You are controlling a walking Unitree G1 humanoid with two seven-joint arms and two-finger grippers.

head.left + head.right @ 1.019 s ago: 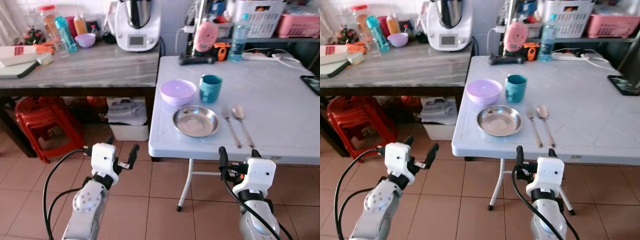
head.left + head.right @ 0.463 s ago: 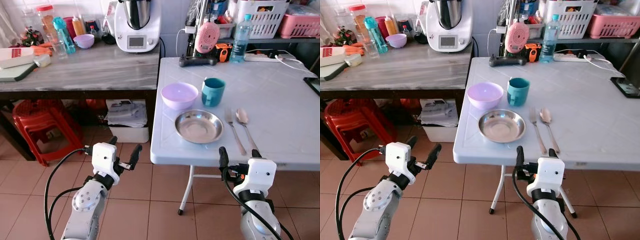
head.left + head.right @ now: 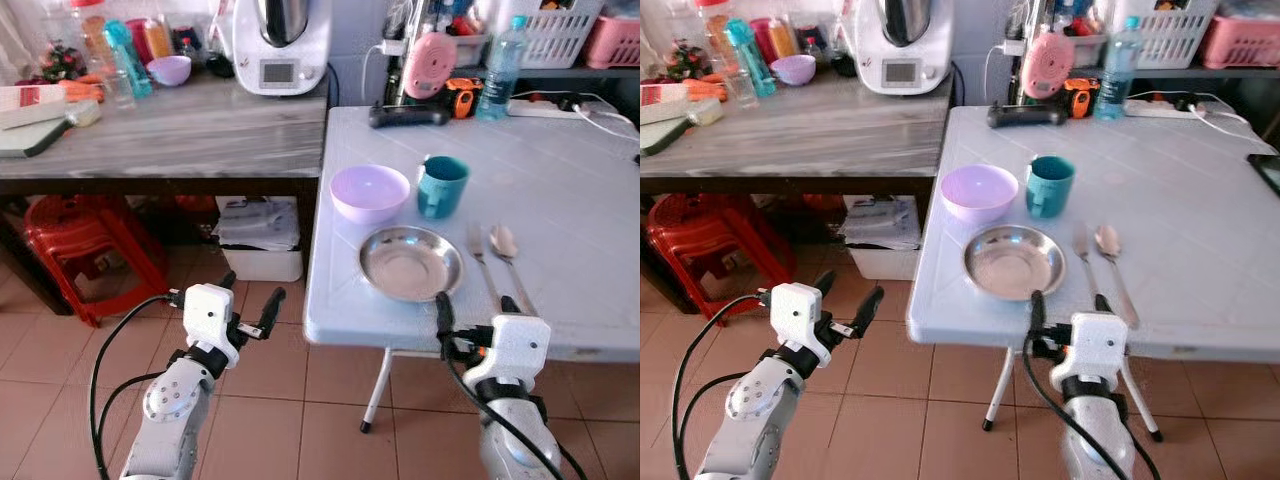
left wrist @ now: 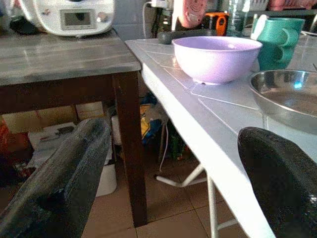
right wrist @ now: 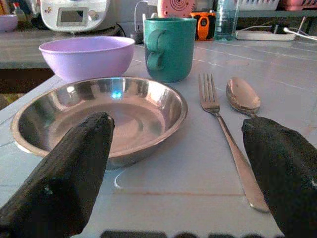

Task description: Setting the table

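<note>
Jaws on both grippers stand apart and hold nothing; the right gripper (image 3: 475,312) sits at the table (image 3: 590,200) edge, plate (image 5: 99,116) just ahead between its fingers, fork (image 5: 218,116) and spoon (image 5: 242,96) beside, probably laid as one place setting; the left gripper (image 3: 248,295) hangs off the table's side, bowl (image 4: 215,57) and cup (image 4: 277,42) beyond.

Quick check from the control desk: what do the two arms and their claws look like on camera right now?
Both arms are silver, with rounded joints and looping black cables. Each ends in a white boxy wrist block carrying two long black fingers: the left claw and the right claw. A small orange spot shows beside the right block.
</note>
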